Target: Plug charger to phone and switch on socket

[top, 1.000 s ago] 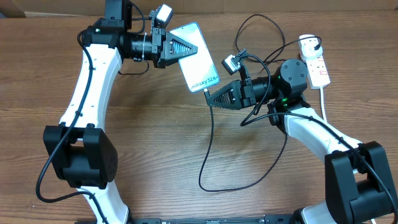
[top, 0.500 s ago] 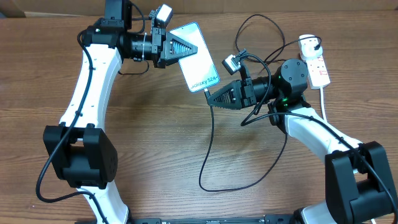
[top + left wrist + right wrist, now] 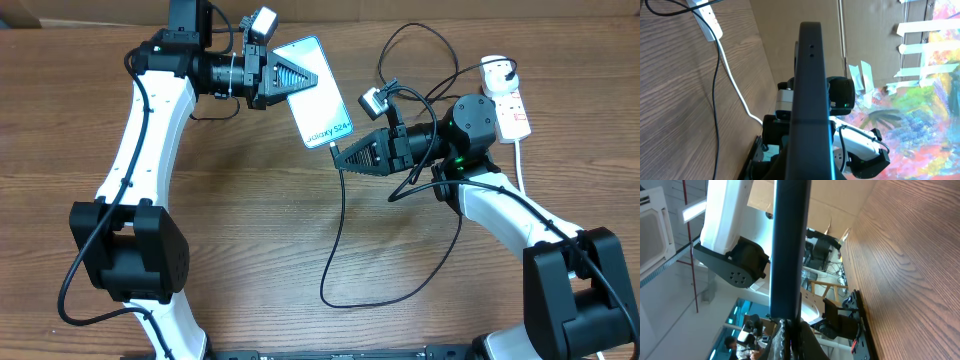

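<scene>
The phone (image 3: 318, 100), its light blue screen up, is held above the table, and my left gripper (image 3: 322, 76) is shut on its upper end. My right gripper (image 3: 338, 159) is shut on the charger's connector (image 3: 333, 149), right at the phone's lower edge; whether the tip is seated is hidden. The black charger cable (image 3: 330, 250) hangs down, loops over the table and runs back to the white socket (image 3: 510, 108) at the far right. In both wrist views the phone shows edge-on as a dark bar (image 3: 810, 90) (image 3: 790, 245).
The socket's thick white lead (image 3: 520, 165) runs toward the front along the right arm. More black cable arcs behind the right wrist camera (image 3: 420, 40). The wooden table (image 3: 250, 230) lies bare between the arms.
</scene>
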`<action>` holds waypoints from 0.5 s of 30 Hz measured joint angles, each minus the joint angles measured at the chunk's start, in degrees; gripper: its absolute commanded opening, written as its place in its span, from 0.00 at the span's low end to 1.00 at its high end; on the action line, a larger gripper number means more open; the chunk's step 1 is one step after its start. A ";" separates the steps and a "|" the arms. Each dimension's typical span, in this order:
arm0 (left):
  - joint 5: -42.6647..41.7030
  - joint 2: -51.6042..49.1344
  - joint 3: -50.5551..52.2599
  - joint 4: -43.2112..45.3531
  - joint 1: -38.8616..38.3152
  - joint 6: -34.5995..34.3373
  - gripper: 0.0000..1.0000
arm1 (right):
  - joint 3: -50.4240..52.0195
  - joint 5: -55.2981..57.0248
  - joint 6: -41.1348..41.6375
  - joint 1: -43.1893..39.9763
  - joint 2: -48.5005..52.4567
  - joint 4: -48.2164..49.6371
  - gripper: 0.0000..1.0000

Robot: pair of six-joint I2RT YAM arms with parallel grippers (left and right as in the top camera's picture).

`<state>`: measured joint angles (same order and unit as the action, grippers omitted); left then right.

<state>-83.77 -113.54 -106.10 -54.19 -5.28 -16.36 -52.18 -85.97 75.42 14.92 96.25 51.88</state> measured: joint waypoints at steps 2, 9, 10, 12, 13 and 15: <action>0.00 0.00 0.00 -0.02 0.00 0.00 0.04 | 0.00 0.00 0.24 0.02 0.00 0.37 0.04; 0.22 0.00 0.00 -0.02 0.00 0.00 0.04 | 0.00 0.02 1.79 0.00 0.02 3.15 0.04; 0.24 0.00 0.02 -0.02 0.00 0.00 0.04 | 0.00 0.02 1.92 0.00 0.02 3.13 0.04; 0.24 0.00 0.00 -0.02 0.00 0.00 0.04 | 0.00 0.04 2.16 0.00 0.00 3.17 0.04; 0.24 0.00 0.00 -0.02 0.00 0.00 0.04 | 0.00 0.02 2.25 0.00 0.00 3.17 0.04; 0.24 0.00 0.02 -0.02 0.00 0.00 0.05 | 0.00 0.02 2.38 0.00 0.00 3.15 0.04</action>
<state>-83.53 -113.54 -106.08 -54.22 -5.28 -16.36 -52.18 -85.95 77.80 14.92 96.25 55.02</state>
